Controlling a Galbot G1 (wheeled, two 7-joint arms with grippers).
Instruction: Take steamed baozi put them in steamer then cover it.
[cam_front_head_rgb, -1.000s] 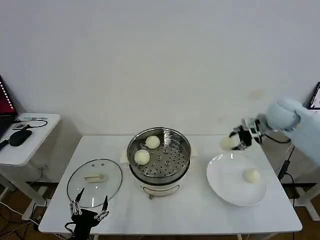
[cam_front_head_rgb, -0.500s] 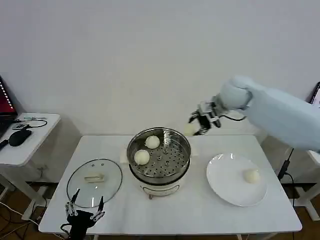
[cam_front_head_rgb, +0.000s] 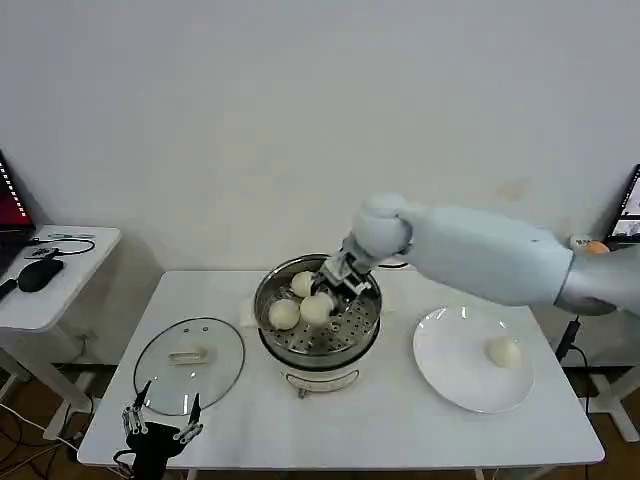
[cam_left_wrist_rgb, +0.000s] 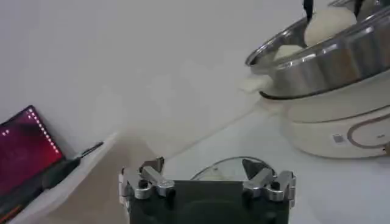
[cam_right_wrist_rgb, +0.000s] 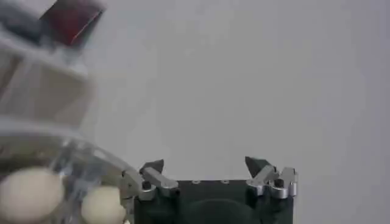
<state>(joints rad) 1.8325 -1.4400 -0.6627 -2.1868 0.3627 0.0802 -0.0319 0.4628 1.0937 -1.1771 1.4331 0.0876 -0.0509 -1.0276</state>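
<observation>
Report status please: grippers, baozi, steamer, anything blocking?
Right gripper over steamer, third baozi at its tips. Left gripper open, parked by glass lid. One baozi on plate. Nothing blocking.

Right arm (cam_front_head_rgb: 480, 260): smooth pale blue-grey shell, rounded wrist joint. Black gripper bodies, silver jaws brackets with screws.

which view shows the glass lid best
The head view: the whole round glass lid lies flat on the table, beside the steamer, handle visible. The left wrist view catches just an arc of its rim beyond the left gripper.
</observation>
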